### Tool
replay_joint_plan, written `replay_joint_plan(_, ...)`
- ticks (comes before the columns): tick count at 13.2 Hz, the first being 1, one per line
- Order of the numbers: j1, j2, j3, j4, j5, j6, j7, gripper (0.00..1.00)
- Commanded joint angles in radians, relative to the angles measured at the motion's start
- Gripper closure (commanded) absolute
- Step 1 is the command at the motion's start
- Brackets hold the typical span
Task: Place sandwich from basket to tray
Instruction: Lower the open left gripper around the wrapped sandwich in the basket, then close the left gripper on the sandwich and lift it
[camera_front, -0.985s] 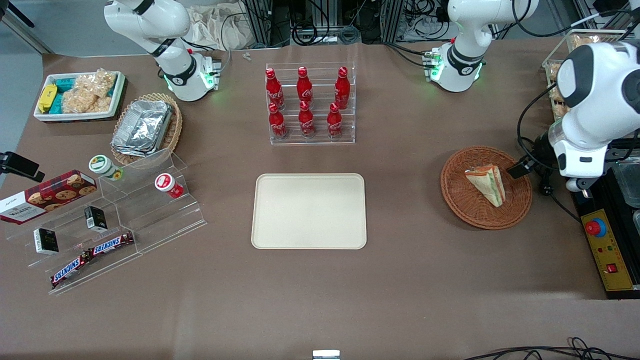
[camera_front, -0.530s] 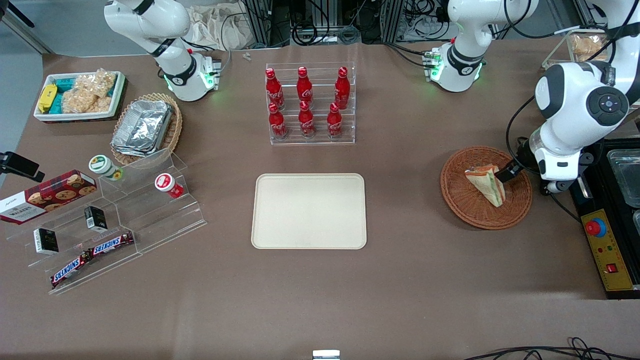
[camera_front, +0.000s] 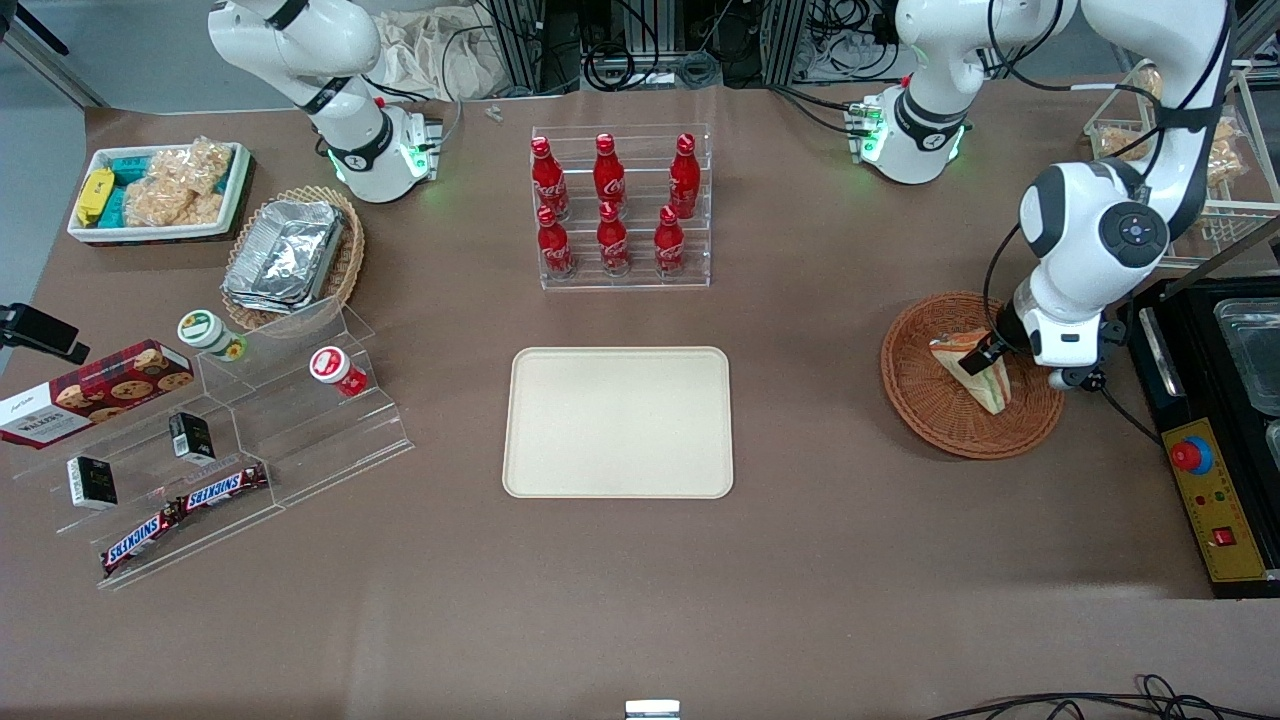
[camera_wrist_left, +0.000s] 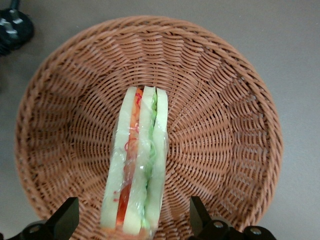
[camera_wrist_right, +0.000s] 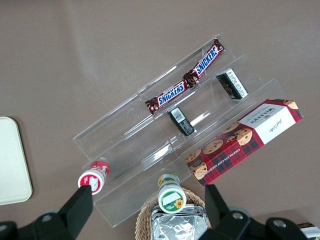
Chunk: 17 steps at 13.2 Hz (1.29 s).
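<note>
Orange-brown woven wicker forms the round shallow basket (camera_front: 972, 376) (camera_wrist_left: 215, 125), which sits on the brown table toward the working arm's end. In it lies the small triangular wedge sandwich in clear wrap (camera_front: 973, 370) (camera_wrist_left: 136, 160), standing on edge with pale bread slices and layers of orange-red and green filling showing. The left arm's black two-finger gripper (camera_front: 985, 352) (camera_wrist_left: 134, 220) hangs just over the basket, at the sandwich's wide end. In the wrist view its fingers (camera_wrist_left: 67, 216) are spread wide apart, one on each side of the sandwich, with a clear gap between each finger and the wrap. The flat rectangular cream-beige tray with rounded corners (camera_front: 618, 422) lies on the table well apart from the basket, toward the middle, with nothing on it. Farther from the front camera than the tray stands a clear acrylic rack of red cola bottles (camera_front: 618, 207).
</note>
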Motion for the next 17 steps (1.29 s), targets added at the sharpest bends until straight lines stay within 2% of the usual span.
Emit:
replay_joint_plan(1,0.011,0.055,-0.007,-0.042,-0.005,0.119,-0.007,0.00)
replay_joint_plan(3,0.011,0.096,0.005,-0.056,-0.005,0.190,-0.007,0.00)
replay_joint_plan(4,0.014,0.110,0.005,-0.053,-0.005,0.196,-0.007,0.05)
replay_joint_plan(5,0.014,0.112,0.005,-0.053,-0.005,0.196,-0.007,0.49)
replay_joint_plan(6,0.014,0.106,0.005,-0.053,-0.005,0.195,-0.007,0.99)
replay_joint_plan(14,0.011,0.087,0.002,-0.043,-0.007,0.182,-0.021,1.00)
replay_joint_plan(15,0.011,0.066,0.002,-0.030,-0.005,0.150,-0.012,1.00)
replay_joint_plan(17,0.011,0.012,0.002,0.047,0.002,-0.021,0.037,1.00)
